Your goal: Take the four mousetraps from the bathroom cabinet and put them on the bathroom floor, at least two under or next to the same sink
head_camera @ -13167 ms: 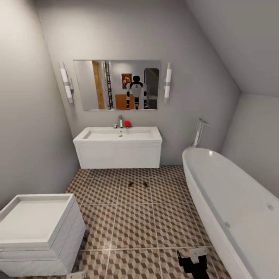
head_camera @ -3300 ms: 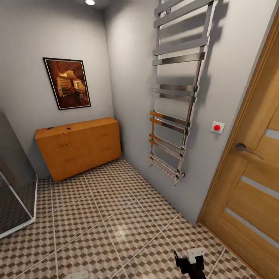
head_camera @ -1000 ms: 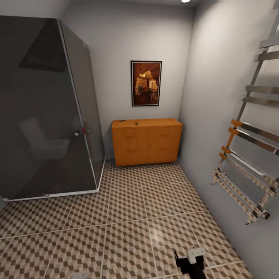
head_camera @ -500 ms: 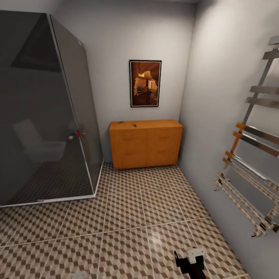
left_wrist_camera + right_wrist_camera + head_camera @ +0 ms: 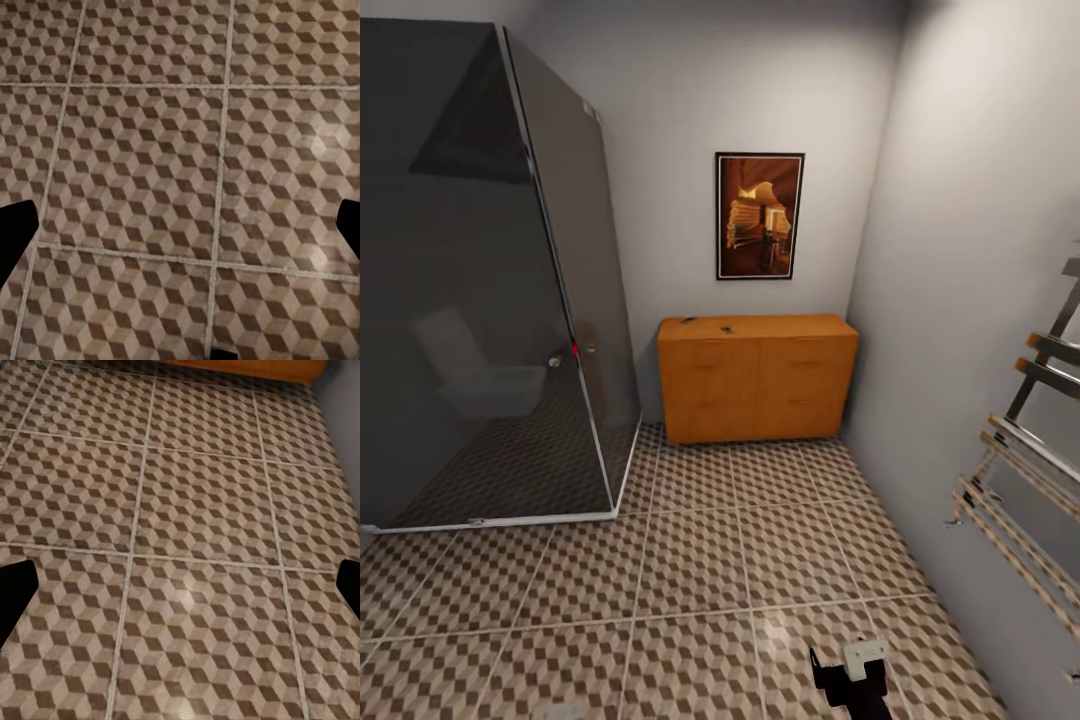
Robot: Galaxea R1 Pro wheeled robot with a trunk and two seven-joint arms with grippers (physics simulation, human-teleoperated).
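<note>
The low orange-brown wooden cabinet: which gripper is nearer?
Right, marginally. The right gripper sits low, right of centre; the left gripper at the bottom edge. The cabinet stands far ahead.

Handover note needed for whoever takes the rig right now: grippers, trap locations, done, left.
Left gripper: open, empty, over the bathroom floor.
Right gripper: open, empty.
Cabinet stands ahead against the far wall, drawers shut. Two small dark items lie on its top, too small to tell whether they are mousetraps.
Done: two small dark items, likely traps, already lie on the floor by the sink.
Left: drive up, check the top, carry traps to the sink.
</note>
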